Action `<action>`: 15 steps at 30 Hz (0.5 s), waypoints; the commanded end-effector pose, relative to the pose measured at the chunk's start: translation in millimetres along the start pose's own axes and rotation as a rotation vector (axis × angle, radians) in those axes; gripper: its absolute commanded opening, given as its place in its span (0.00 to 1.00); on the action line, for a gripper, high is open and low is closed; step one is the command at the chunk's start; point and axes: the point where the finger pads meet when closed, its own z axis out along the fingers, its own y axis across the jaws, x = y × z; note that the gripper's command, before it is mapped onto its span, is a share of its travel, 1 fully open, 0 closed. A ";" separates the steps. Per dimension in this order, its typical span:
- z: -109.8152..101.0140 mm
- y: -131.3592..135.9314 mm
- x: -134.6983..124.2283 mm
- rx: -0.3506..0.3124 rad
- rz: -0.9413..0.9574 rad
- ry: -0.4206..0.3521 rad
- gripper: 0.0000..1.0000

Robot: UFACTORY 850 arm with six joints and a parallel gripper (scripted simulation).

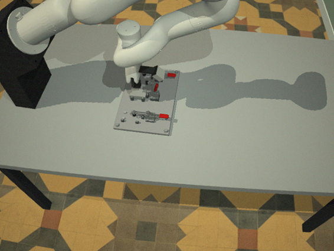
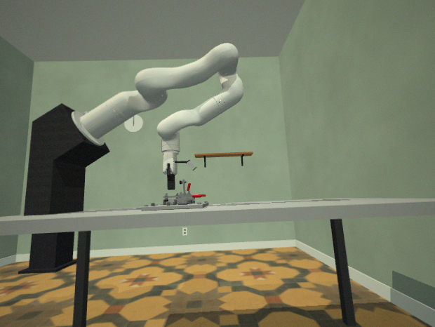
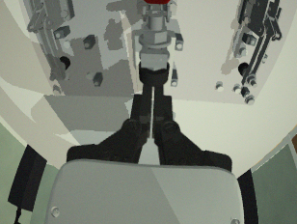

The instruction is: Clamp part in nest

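Observation:
The grey fixture plate (image 1: 158, 126) (image 2: 147, 207) carries three nests, each with a red-handled toggle clamp. A pale grey part (image 1: 138, 93) lies in the middle nest. The middle clamp's handle (image 1: 156, 86) (image 2: 189, 186) stands raised. The far clamp's handle (image 1: 172, 75) and the near clamp's handle (image 1: 164, 115) lie flat. My gripper (image 1: 135, 84) (image 2: 170, 186) (image 3: 152, 92) hangs above the middle nest, on the side away from the raised handle. Its dark fingers are shut together with nothing between them. Whether the part touches its stop block is hidden by the arm.
The fixture sits on a grey table (image 1: 251, 129) (image 2: 280, 205). The arm's black pedestal (image 1: 12, 63) (image 2: 52, 168) stands at the table's left end. A wooden shelf (image 2: 223, 154) hangs on the back wall.

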 end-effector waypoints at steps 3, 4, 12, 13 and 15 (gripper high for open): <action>0.2 0.0 -0.2 0.000 0.000 0.000 0.00; 0.8 0.0 -0.2 0.000 0.000 0.000 0.00; 9.2 0.0 -0.2 0.000 0.000 0.000 0.00; 11.1 0.0 -0.2 0.000 0.000 0.000 0.00; 14.8 0.0 -0.2 0.000 0.000 0.000 0.00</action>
